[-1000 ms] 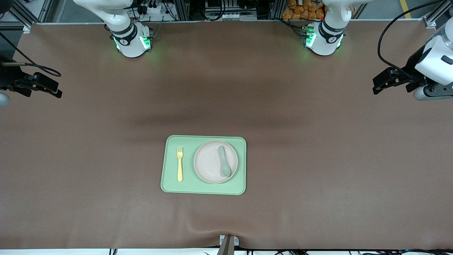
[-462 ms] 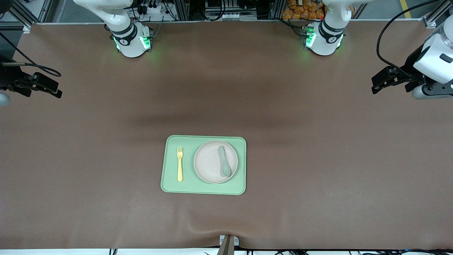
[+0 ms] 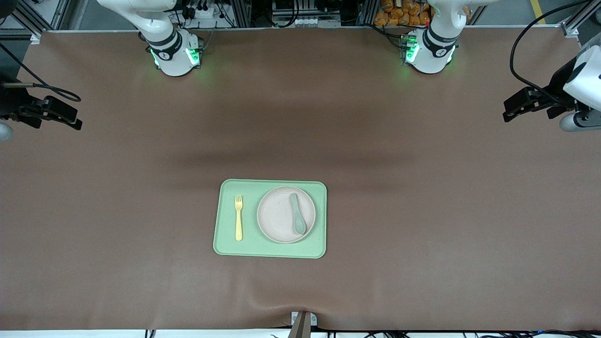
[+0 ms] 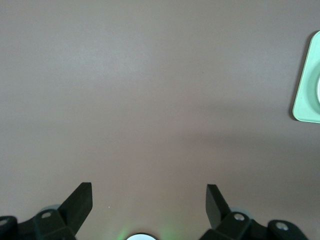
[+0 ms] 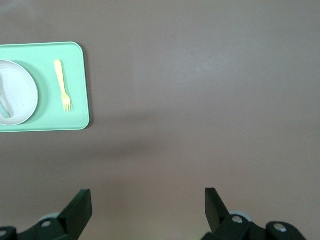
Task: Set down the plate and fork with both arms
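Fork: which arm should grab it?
Right, probably. The fork lies on the tray toward the right arm's end; the plate sits between it and the open left gripper.

Fork (image 3: 239, 218) and plate (image 3: 281, 217) lie side by side on tray (image 3: 270, 252), knife (image 3: 297, 219) on plate.

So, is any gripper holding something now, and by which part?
Nothing is held. The left gripper and right gripper are open over bare table; fork and plate lie on the tray.

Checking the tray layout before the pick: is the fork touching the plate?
Apart. The front view shows the fork lying on the tray beside the plate, with a strip of bare green tray between them.
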Tool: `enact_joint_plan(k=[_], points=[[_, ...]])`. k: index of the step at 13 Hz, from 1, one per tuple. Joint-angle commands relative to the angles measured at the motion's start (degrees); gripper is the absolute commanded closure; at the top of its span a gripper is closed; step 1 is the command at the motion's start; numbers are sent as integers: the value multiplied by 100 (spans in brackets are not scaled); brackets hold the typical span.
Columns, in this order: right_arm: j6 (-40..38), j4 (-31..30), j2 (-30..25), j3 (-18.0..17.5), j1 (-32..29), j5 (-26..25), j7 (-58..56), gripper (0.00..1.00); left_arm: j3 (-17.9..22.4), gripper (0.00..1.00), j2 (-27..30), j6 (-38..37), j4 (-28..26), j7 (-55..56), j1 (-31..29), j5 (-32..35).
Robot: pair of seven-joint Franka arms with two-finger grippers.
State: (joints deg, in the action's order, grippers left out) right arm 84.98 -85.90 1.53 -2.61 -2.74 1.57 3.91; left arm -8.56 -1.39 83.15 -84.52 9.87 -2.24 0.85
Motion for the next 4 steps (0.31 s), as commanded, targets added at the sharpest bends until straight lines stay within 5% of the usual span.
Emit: enact_joint_plan(k=[1,4], points=[[-52,3,-57,-82,-130,-8,-84,0,74,0,104,-97,14,-265,83,-67],[-60,3,-65,-82,-130,-8,-84,0,66,0,104,-97,41,-266,75,-15]])
